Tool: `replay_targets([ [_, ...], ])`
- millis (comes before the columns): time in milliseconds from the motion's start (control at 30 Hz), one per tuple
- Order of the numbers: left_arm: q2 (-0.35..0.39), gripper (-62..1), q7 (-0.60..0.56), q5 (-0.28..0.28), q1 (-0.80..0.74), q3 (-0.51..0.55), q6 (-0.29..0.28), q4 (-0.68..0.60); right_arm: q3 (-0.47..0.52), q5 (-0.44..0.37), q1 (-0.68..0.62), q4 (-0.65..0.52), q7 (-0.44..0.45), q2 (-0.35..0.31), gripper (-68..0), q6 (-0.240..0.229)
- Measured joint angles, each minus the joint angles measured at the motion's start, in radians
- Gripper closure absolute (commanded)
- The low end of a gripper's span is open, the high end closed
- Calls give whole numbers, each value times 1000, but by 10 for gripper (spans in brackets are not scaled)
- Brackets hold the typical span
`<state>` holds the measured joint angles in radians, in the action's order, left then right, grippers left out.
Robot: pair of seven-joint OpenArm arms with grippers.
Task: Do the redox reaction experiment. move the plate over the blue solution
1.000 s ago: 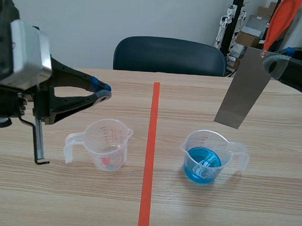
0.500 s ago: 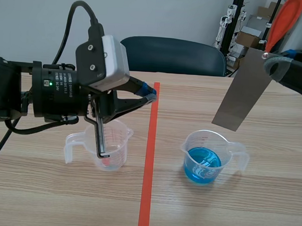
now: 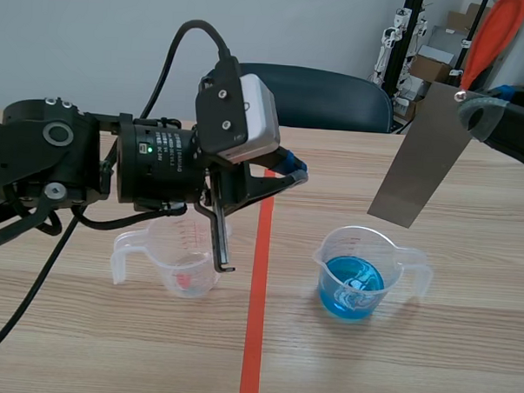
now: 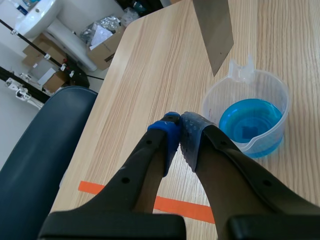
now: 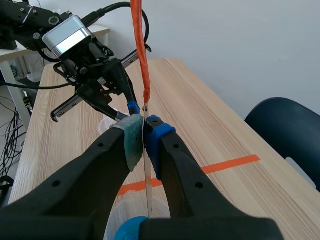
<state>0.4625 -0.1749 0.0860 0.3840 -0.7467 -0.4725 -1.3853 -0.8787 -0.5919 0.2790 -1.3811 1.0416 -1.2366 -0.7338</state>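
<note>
Hanging from the right fingers [image 3: 476,114], the grey metal plate [image 3: 420,156] slants down through the air at the right of the surface [image 3: 463,362]. Those fingers pinch the plate's upper end, and the right wrist view shows it edge-on as a thin line between the two pads. An orange strip [image 3: 491,37] rises from the plate's top. The plate's lower edge is raised above the far right side of the clear beaker [image 3: 398,259] that holds the blue solution [image 3: 352,283]; plate and beaker do not touch.

The left fingers [image 3: 294,169] are pressed together on nothing and held in the air just above the orange-red tape line [image 3: 255,318], behind the gap between the two vessels. In the left wrist view the beaker sits ahead of them, with the plate's lower corner hanging near its far rim. A second clear measuring cup [image 3: 177,258], with a faint reddish trace at its bottom, stands under the left arm. A dark blue chair [image 3: 293,93] stands beyond the surface.
</note>
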Motion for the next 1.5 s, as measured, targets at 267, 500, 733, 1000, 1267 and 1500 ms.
replay_targets([
  [267,-53,-31,0,1,45,-29,-30,51,0,0,0,0,-5,0,-4,0],
  [500,-76,-31,0,1,60,-43,-32,56,0,-2,0,0,-15,0,-4,0],
  [733,-92,-31,0,30,60,-48,-39,56,0,-2,0,0,-21,0,-4,0],
  [1000,-94,-31,0,41,60,-48,-42,56,0,-2,0,0,-22,0,-4,0],
  [1267,-94,-31,1,44,60,-48,-45,56,0,-2,0,0,-22,0,-4,0],
  [1500,-94,-31,1,44,60,-48,-45,56,0,-2,0,0,-22,0,-4,0],
])
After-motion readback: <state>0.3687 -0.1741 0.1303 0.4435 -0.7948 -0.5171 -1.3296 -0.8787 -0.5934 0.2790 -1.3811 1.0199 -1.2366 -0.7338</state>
